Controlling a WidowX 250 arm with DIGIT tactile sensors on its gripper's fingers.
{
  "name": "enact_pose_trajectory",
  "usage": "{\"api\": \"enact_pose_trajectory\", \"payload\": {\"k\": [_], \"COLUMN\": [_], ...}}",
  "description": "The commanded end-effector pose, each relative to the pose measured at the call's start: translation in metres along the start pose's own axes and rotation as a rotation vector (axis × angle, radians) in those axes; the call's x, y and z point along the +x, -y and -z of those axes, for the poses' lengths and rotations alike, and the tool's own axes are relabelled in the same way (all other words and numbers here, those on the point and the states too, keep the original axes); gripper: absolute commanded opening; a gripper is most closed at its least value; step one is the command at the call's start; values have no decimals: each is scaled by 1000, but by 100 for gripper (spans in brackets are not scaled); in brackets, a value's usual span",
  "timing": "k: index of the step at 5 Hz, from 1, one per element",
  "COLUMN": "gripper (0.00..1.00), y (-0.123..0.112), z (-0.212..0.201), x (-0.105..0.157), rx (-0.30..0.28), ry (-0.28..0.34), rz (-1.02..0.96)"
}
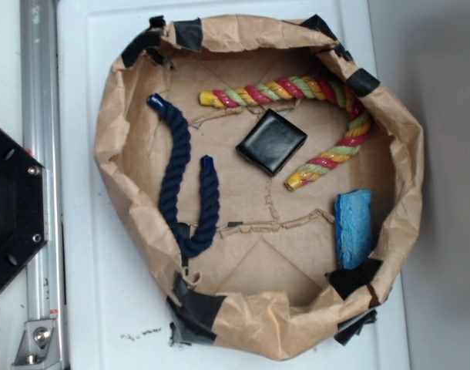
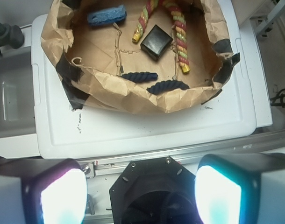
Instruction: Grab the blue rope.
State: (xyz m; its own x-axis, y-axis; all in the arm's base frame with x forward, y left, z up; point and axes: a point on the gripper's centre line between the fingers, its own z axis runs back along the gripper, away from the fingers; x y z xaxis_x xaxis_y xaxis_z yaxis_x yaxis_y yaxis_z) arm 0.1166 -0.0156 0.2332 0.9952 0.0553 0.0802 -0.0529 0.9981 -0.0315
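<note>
The blue rope (image 1: 177, 176) is a thick dark navy twisted rope bent into a U on the left side of a brown paper nest (image 1: 119, 146). In the wrist view two stretches of the blue rope (image 2: 167, 86) show behind the nest's near wall. My gripper (image 2: 140, 196) is open, its two pale pads wide apart with nothing between them. It hangs over the robot's black base, well short of the nest. In the exterior view the gripper is out of frame.
Inside the nest lie a red, yellow and green twisted rope (image 1: 327, 116), a black square box (image 1: 271, 141) and a light blue sponge block (image 1: 353, 227). The nest sits on a white lid (image 1: 88, 308). A metal rail (image 1: 38, 116) and the black base (image 1: 11, 208) stand to the left.
</note>
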Motion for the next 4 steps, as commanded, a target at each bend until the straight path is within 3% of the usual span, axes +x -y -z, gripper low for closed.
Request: {"api": "enact_pose_trajectory", "payload": {"k": [1, 3, 4], "gripper": [100, 100, 100], "y": [-6, -3, 9], "z": [55, 130, 158], "x": [79, 95, 95], "rx": [-3, 24, 18], "ry": [-59, -113, -131], "rz": [-305, -323, -250]}}
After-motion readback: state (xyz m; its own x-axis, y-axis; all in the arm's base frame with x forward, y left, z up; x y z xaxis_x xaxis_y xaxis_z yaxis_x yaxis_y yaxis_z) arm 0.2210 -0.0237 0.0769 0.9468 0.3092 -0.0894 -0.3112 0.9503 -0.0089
